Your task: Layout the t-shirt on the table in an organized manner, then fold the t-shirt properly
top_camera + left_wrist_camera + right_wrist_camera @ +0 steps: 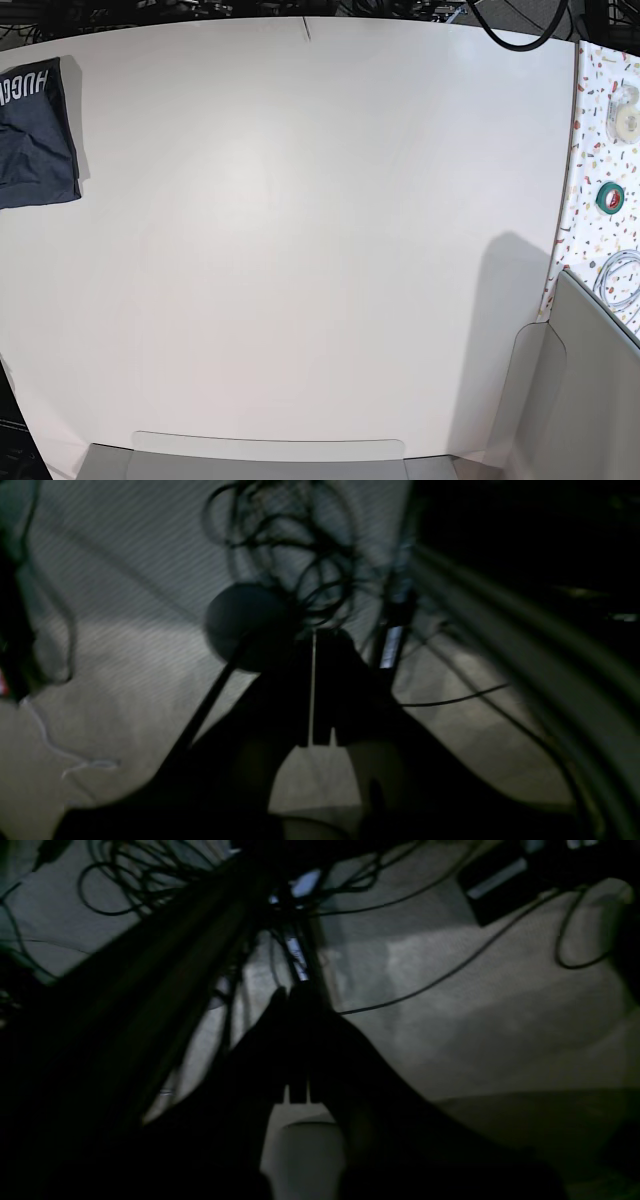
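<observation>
— On the table (300, 230), where is the shirt (36, 135) sitting?

— It is lying folded at the far left corner in the base view, white letters showing at its top edge. Part of it is running off the picture.

— Are you holding it?

— No. My left gripper (314, 690) is pinched tight on nothing. My right gripper (298, 1040) is squeezed tight on nothing too. Both are hanging low in the dark, pointing at black cables (290, 540) on a pale floor.

— What is sitting on the speckled strip (600, 150)?

— A green tape roll (610, 197) is lying there.
</observation>
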`<state>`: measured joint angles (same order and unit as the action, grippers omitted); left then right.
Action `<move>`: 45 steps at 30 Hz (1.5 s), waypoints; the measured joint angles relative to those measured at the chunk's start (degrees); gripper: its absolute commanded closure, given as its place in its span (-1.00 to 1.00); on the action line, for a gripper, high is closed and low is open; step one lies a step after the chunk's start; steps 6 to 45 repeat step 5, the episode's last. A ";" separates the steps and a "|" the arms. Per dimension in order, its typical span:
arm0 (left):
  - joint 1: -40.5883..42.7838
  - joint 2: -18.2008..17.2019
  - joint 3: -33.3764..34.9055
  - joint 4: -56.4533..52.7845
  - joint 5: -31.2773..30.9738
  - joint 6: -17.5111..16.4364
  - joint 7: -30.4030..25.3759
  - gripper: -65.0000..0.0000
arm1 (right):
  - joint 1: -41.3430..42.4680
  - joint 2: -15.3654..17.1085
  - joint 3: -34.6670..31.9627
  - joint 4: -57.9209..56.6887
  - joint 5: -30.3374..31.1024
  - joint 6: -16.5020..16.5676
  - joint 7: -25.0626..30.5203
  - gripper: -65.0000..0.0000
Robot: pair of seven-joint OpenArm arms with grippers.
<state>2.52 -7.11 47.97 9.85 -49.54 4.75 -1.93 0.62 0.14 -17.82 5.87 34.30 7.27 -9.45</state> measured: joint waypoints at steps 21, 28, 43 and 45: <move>0.20 0.57 0.00 -0.02 0.00 -0.02 0.02 1.00 | -0.68 -1.03 0.00 0.00 0.13 0.17 -0.48 1.00; 0.20 0.57 0.00 -0.02 0.00 -0.02 0.02 1.00 | -0.68 -1.03 0.00 0.00 0.13 0.17 -0.48 1.00; 0.20 0.57 0.00 -0.02 0.00 -0.02 0.02 1.00 | -0.68 -1.03 0.00 0.00 0.13 0.17 -0.48 1.00; 0.20 0.57 0.00 -0.02 0.00 -0.02 0.02 1.00 | -0.68 -1.03 0.00 0.00 0.13 0.17 -0.48 1.00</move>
